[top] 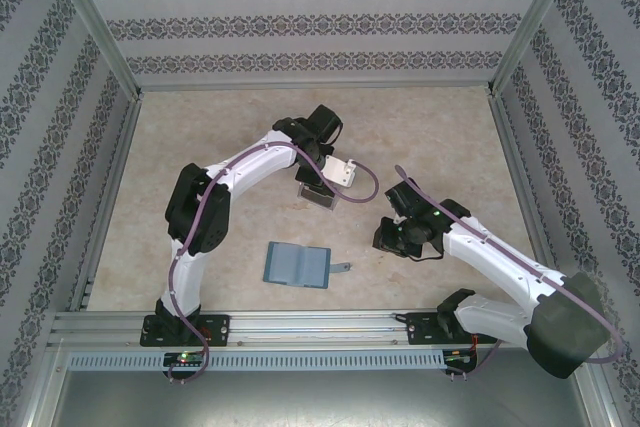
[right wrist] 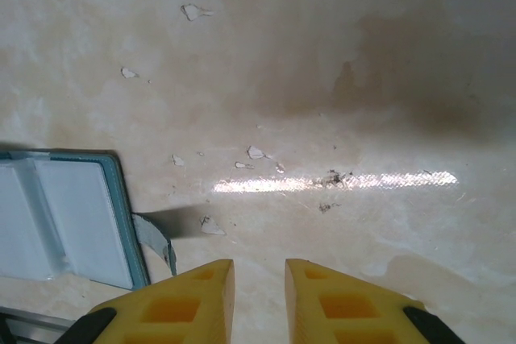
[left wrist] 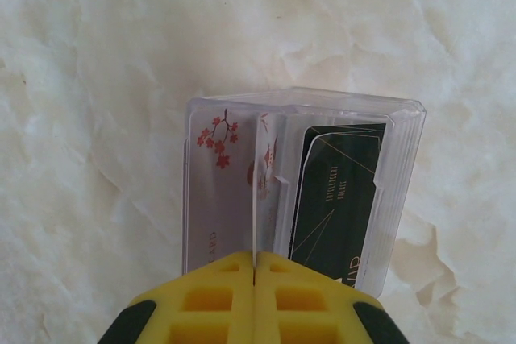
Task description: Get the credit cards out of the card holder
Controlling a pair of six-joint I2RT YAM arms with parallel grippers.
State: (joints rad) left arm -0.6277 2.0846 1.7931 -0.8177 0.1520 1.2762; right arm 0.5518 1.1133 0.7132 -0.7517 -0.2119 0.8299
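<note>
The card holder (top: 297, 265) lies open on the table near the front, teal-edged with a grey-blue inside; it also shows at the left of the right wrist view as the card holder (right wrist: 64, 215). My left gripper (left wrist: 255, 267) is shut on a thin pale credit card (left wrist: 255, 199), seen edge-on and standing over a clear plastic box (left wrist: 403, 159). In that box lie a dark credit card (left wrist: 339, 199) and a pale face printed with red blossoms (left wrist: 214, 191). From above, the left gripper (top: 318, 182) hangs over the box (top: 318, 197). My right gripper (right wrist: 258, 271) is open and holds nothing, just right of the card holder.
A small grey tab (top: 340, 268) sticks out from the card holder's right edge. White flecks (right wrist: 193, 12) dot the marble tabletop. Patterned walls and metal posts (top: 100, 47) enclose the table on three sides. The right gripper (top: 392, 237) sits right of centre.
</note>
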